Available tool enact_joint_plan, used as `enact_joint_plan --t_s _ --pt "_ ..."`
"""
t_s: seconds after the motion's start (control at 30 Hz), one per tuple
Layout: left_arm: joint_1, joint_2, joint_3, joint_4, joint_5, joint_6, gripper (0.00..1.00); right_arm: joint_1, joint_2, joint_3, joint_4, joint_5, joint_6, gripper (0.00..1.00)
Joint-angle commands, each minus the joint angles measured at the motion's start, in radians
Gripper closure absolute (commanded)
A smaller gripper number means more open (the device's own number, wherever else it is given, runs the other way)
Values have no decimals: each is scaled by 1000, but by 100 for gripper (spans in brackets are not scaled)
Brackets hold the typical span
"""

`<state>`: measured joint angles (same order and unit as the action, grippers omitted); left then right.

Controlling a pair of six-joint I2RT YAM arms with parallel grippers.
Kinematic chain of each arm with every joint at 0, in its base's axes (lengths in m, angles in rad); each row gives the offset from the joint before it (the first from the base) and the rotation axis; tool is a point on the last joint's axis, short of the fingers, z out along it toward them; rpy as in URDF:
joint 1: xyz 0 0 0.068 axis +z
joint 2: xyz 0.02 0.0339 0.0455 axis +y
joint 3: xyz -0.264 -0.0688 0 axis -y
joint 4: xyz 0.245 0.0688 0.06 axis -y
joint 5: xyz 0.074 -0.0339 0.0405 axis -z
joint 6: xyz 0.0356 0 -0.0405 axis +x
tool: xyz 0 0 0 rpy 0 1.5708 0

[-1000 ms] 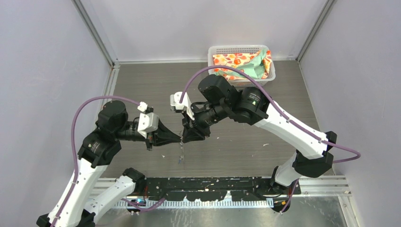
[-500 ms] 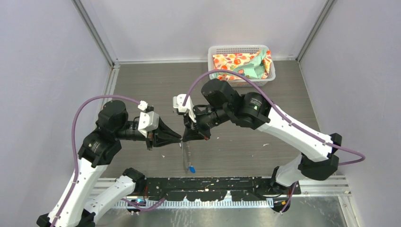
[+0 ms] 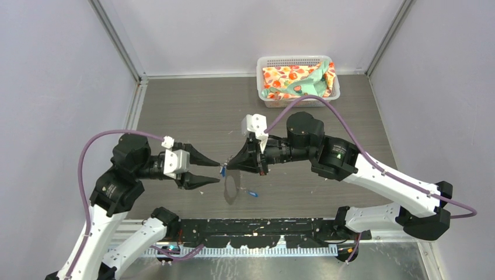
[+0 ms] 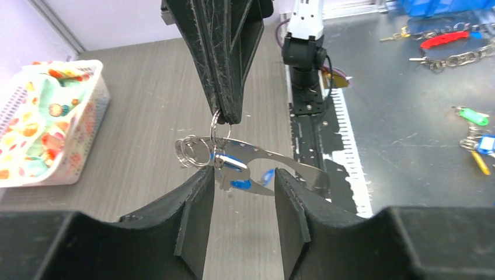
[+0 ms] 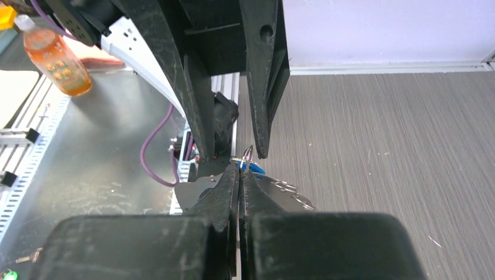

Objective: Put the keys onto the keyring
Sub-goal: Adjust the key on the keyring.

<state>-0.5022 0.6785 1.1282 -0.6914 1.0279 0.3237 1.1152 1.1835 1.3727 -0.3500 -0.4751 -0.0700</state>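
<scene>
Two grippers face each other tip to tip above the grey table.

Top view:
- The left gripper has its jaws apart and holds nothing.
- The right gripper has its jaws pressed together.
- The keyring dangles below the right tip, with one of the keys at its lower right.
- The white basket is well apart at the far edge.

Left wrist view:
- The left fingers stand either side of the hanging bunch and touch none of it.
- The right gripper comes down from above, pinched on a small wire ring at the top of the keyring.
- Two blue heads lie against the silvery metal. Whether both are threaded on cannot be told.

Right wrist view:
- The right fingers are closed flat together, and the small ring pokes out just past their tip.
- A blue head shows just beyond it, between the open left fingers.

Handling, as a judgement:
- The bunch looks light, thin and stiff, with slick metal that would likely swing and twist on its single pinch point.
- Each key's blue plastic head looks like the best hold, being broader and less slippery than the blade.
- The loop seems best pinched flat across its wire, close to where a key must pass.
</scene>
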Motion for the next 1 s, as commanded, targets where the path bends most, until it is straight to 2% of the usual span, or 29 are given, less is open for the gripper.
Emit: enact_joint_plan --t_s 0.0,0.13,0.33,0.53,0.73,0.87,0.97 --pt "-3 -56 -45 86 -58 57 56 2 -18 -30 177 -25 62 99" --pt "-3 -108 -76 215 -134 56 60 3 -22 -59 220 -39 69 99" --pt "-3 -121 -70 137 -90 100 61 2 -15 -72 247 -70 103 99" --pt "-2 -119 -91 112 -34 145 84 3 -7 -70 258 -83 120 99" --pt "-3 -128 -96 103 -38 191 98 2 -11 -88 294 -73 133 99" --pt "-3 -144 -111 120 -37 200 100 2 -11 -115 344 -49 158 99" --pt "-3 -164 -131 134 -26 215 99 2 -12 -153 445 -25 192 99"
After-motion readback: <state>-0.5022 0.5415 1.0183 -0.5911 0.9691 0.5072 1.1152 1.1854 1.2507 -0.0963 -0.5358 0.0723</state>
